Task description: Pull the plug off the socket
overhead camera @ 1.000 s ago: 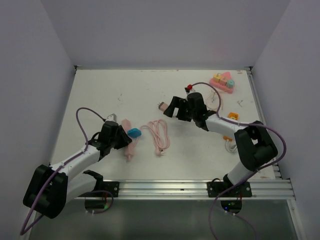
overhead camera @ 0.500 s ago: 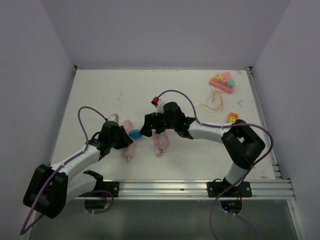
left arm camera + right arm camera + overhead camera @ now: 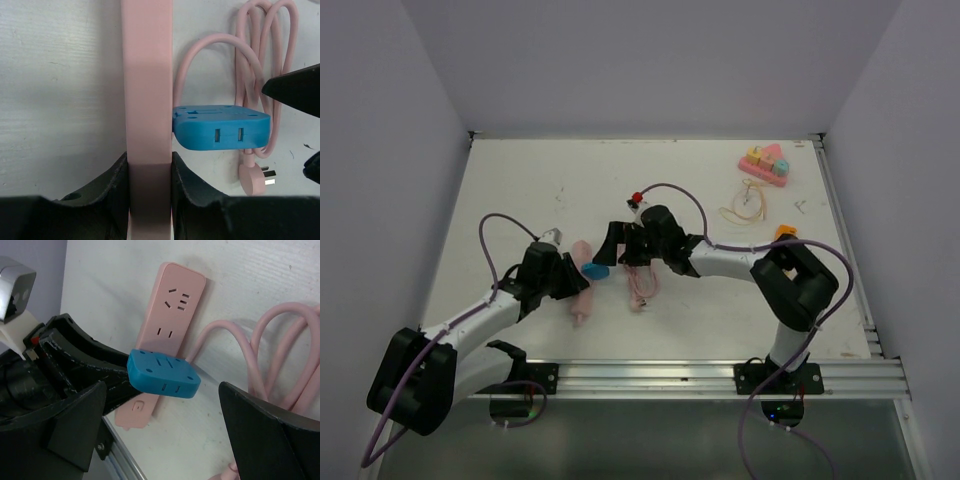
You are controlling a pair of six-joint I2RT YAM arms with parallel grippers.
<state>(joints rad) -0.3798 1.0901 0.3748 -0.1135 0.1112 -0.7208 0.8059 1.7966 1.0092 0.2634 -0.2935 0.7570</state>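
Note:
A pink socket strip [image 3: 581, 302] [image 3: 147, 75] [image 3: 172, 305] lies flat on the table left of centre. A blue plug [image 3: 594, 270] [image 3: 220, 127] [image 3: 162, 372] sits in its side. My left gripper [image 3: 566, 281] [image 3: 148, 170] is shut on the strip's middle, one finger against each long edge. My right gripper [image 3: 604, 257] [image 3: 161, 389] is open, its two fingers standing wide on either side of the blue plug without touching it. Both right fingers show at the edge of the left wrist view.
The strip's pink cable [image 3: 642, 278] [image 3: 257, 45] lies coiled just right of the plug, ending in a pink pronged plug [image 3: 254, 177]. At the far right are a toy block set [image 3: 765, 163], a yellow band [image 3: 744, 209] and a small orange piece [image 3: 785, 233].
My right arm has swung left from the middle of the table, and its open jaws now straddle the blue plug. The left gripper and strip have stayed put.

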